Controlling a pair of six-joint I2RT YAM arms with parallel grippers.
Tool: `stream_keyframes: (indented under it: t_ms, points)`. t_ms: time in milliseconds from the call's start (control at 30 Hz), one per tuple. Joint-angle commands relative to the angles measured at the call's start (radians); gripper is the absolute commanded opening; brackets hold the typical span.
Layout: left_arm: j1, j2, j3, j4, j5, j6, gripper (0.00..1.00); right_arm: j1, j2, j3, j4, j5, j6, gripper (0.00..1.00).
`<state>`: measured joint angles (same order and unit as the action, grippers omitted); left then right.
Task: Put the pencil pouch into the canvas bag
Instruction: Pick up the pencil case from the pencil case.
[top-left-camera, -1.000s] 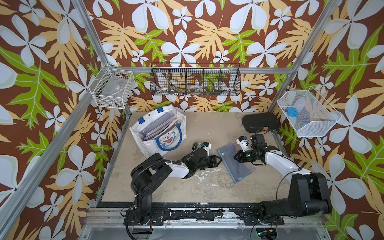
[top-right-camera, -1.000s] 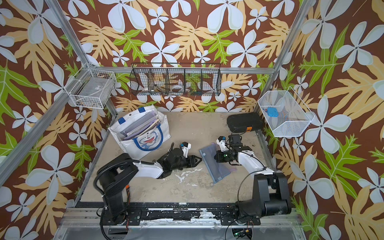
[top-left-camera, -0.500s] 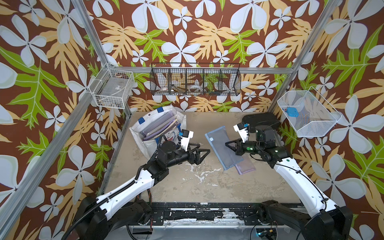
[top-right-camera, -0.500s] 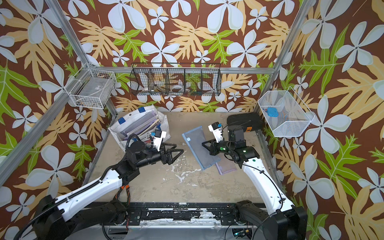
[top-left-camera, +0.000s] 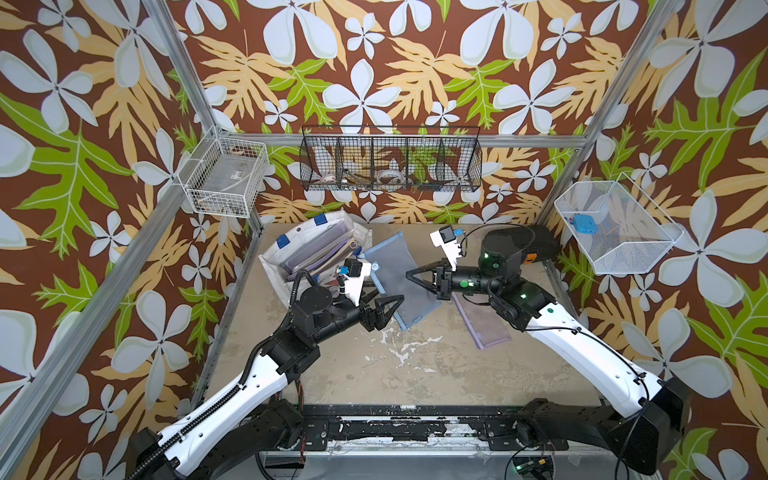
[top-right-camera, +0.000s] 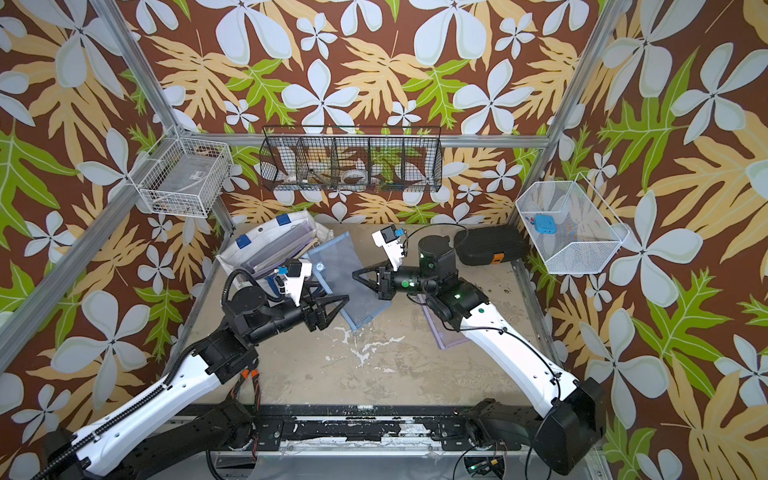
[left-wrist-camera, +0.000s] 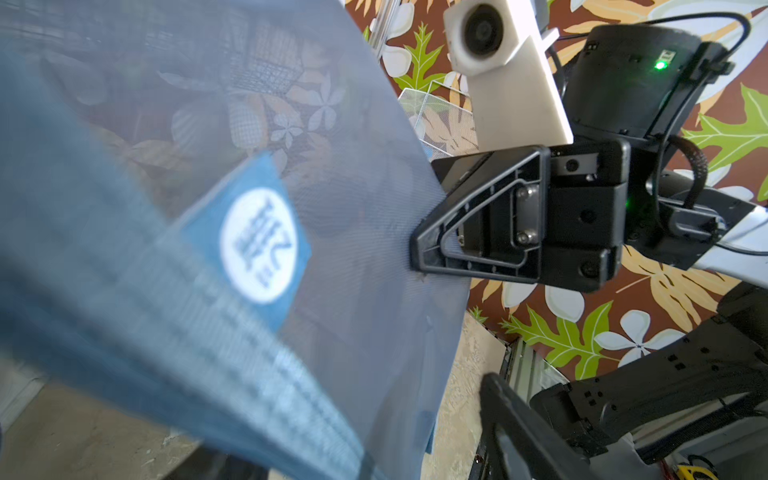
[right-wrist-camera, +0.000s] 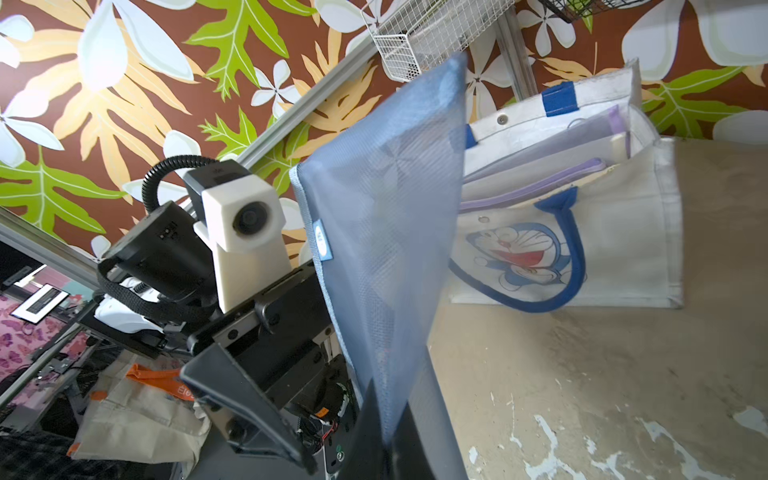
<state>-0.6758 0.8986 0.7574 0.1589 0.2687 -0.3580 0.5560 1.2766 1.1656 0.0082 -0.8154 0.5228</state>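
1. In both top views the pencil pouch (top-left-camera: 397, 274), a blue mesh sleeve, hangs clear of the counter (top-left-camera: 415, 374) just beside the open mouth of the canvas bag (top-left-camera: 272, 266). Its upper corner reaches over the bag's rim. The right tool (top-left-camera: 408, 275) is clenched on the pouch edge farthest from the bag, so the free end leads toward the mouth.
2. Also in both top views, the left tool (top-right-camera: 343, 300) sits at the pouch's lower corner, near the bag's front wall. Its jaws are apart, so it is released. I judge it is placed to take the floppy mesh over from the right tool and carry it.
3. In the left wrist view the pouch (left-wrist-camera: 249, 124) fills most of the frame, blurred. The right tool (left-wrist-camera: 415, 253) pinches the mesh flat at its edge, which keeps the sleeve hanging as 1 thin sheet.
4. In the right wrist view the bag (right-wrist-camera: 623, 228) stands on the counter, mouth open and already packed with folders (right-wrist-camera: 540, 145), leaving only narrow gaps. The pouch (right-wrist-camera: 386, 228) hangs edge-on in front of that mouth. 1 finger (right-wrist-camera: 249, 409) of the left tool stands clear of the mesh; the other is hidden behind it.
5. The pouch is not yet inside the bag. Its thin edge probably has to line up with a gap between the folders.
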Motion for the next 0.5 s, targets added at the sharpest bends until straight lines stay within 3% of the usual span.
stream_keyframes:
  t_ms: [0, 133, 200, 267, 367, 433, 467]
  points:
    - [0.004, -0.011, -0.014, 0.068, -0.026, 0.002, 0.48, 0.004, 0.021, 0.019, 0.087, -0.042, 0.037, 0.00]
    - [0.004, -0.038, -0.036, 0.122, -0.070, 0.008, 0.01, 0.004, 0.039, 0.016, 0.117, -0.059, 0.061, 0.00]
    - [0.009, -0.049, -0.047, 0.147, -0.096, 0.016, 0.00, 0.004, 0.049, 0.025, 0.103, -0.068, 0.051, 0.02]
    - [0.025, -0.047, -0.038, 0.157, -0.093, 0.032, 0.00, 0.004, 0.060, 0.048, 0.047, -0.055, 0.008, 0.11]
    - [0.065, -0.036, 0.025, 0.082, -0.090, 0.083, 0.00, 0.004, 0.058, 0.104, -0.058, 0.017, -0.072, 0.41]
    - [0.109, -0.007, 0.122, -0.069, -0.104, 0.157, 0.00, 0.005, 0.064, 0.182, -0.198, 0.119, -0.166, 0.77]
    - [0.132, 0.010, 0.169, -0.143, -0.119, 0.198, 0.00, 0.005, 0.071, 0.222, -0.279, 0.176, -0.213, 0.87]
